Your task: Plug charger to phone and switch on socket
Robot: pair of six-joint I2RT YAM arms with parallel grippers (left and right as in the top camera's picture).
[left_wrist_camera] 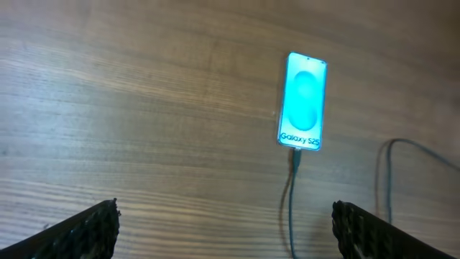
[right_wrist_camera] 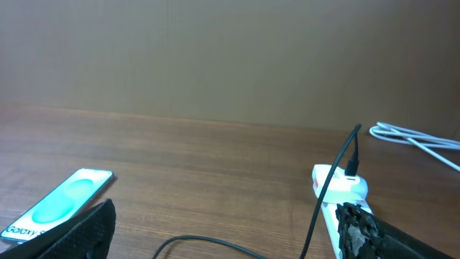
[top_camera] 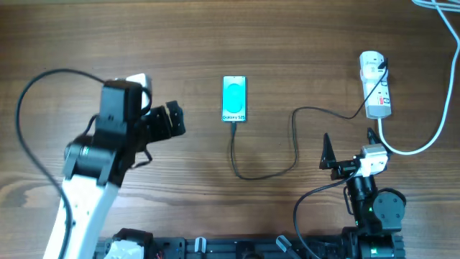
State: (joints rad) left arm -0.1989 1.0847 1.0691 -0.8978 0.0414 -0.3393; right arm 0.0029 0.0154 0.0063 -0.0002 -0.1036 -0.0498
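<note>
Socket [top_camera: 375, 93] upper right, long axis up-down in frame, near above right pincer [top_camera: 349, 144], spread and empty. Left pincer [top_camera: 175, 120] spread, far left. Charger [top_camera: 295, 137] tip at lower end of phone [top_camera: 234, 98], apparently seated.

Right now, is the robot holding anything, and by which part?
Nothing is held. The left end effector is open and empty, left of the phone; the right end effector is open and empty, near the power strip.
</note>
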